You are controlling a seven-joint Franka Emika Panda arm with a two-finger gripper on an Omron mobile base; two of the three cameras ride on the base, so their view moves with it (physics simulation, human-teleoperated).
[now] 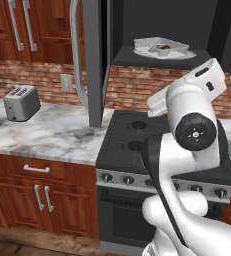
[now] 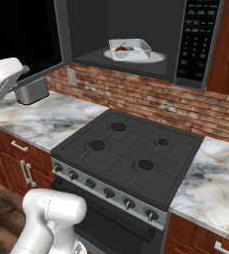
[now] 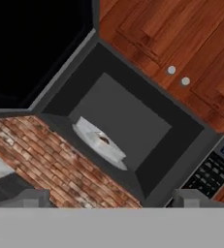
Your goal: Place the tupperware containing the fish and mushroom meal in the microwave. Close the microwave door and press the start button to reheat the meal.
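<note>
While the microwave door (image 1: 92, 60) stands open, the tupperware (image 2: 130, 49) rests on the turntable (image 2: 155, 57); the gripper's (image 3: 111, 201) fingers sit apart, grasping nothing.

Tupperware (image 2: 130, 48) on turntable (image 2: 155, 57) inside microwave (image 2: 136, 34) (above stove (image 2: 128, 158))

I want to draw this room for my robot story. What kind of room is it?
It looks like a home kitchen. There's a black stove with burners and knobs, a microwave above it with its door open, and a toaster on the marble counter.
</note>
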